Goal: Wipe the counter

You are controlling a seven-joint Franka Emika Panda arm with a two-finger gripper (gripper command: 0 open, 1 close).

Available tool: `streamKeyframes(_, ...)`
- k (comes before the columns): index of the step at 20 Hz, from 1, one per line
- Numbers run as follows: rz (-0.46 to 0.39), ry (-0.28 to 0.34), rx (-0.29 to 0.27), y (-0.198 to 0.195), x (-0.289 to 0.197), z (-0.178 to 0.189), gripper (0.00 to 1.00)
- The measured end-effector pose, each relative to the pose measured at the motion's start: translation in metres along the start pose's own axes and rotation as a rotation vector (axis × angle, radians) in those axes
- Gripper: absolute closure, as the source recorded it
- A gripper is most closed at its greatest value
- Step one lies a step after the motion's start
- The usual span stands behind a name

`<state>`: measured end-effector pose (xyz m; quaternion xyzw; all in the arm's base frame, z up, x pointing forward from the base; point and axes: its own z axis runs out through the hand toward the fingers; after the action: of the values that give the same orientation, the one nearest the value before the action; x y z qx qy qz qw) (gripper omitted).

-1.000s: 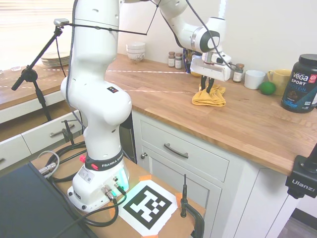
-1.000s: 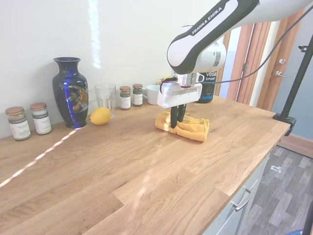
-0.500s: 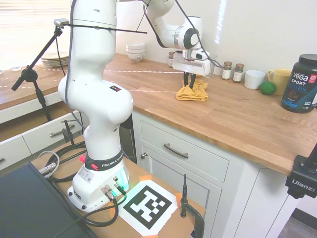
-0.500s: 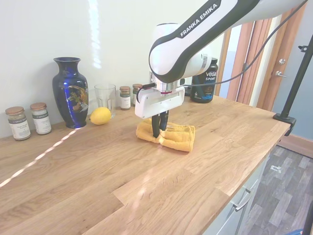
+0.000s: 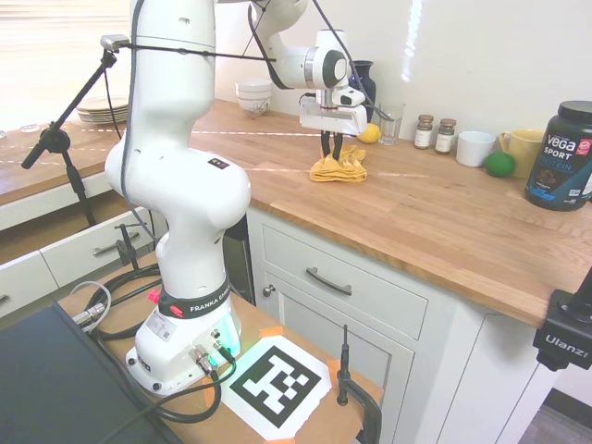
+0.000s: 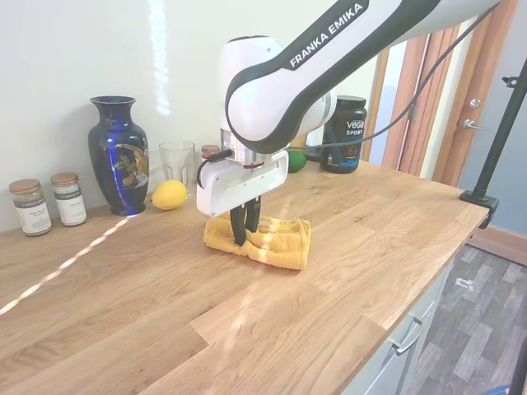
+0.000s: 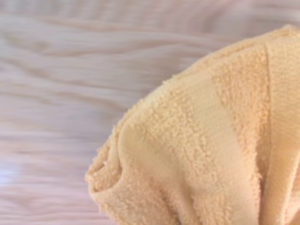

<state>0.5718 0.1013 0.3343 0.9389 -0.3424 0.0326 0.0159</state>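
The counter point(image 5: 444, 222) point(image 6: 247, 313) is a long warm-brown wooden butcher-block top on white cabinets. A yellow terry cloth point(image 5: 339, 167) point(image 6: 272, 239) point(image 7: 206, 150) lies bunched on it. My gripper point(image 5: 332, 154) point(image 6: 244, 237) points straight down with its dark fingers shut on the cloth's near fold, pressing it against the wood. In the wrist view the cloth fills the frame's right side over blurred wood grain.
Along the wall stand a dark blue vase point(image 6: 118, 155), a drinking glass point(image 6: 176, 164), a lemon point(image 6: 169, 195), spice jars point(image 6: 33, 206) point(image 5: 434, 133), a white mug point(image 5: 475, 148), a green fruit point(image 5: 499, 164) and a black Vega tub point(image 5: 561, 155). Stacked bowls point(image 5: 253, 96) sit at the far end.
The gripper has dragged the yellow cloth along the counter, away from the Vega tub and toward the vase and glass, staying shut on it throughout.
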Motion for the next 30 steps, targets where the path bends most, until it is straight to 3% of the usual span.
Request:
streamKeyframes(15, -0.11, 0.074, -0.039, -0.063, -0.092, -0.003, 1.0)
streamKeyframes(24, -0.105, 0.07, -0.039, -0.064, -0.094, -0.003, 1.0)
streamKeyframes(30, -0.056, 0.034, -0.023, -0.058, -0.082, -0.003, 1.0)
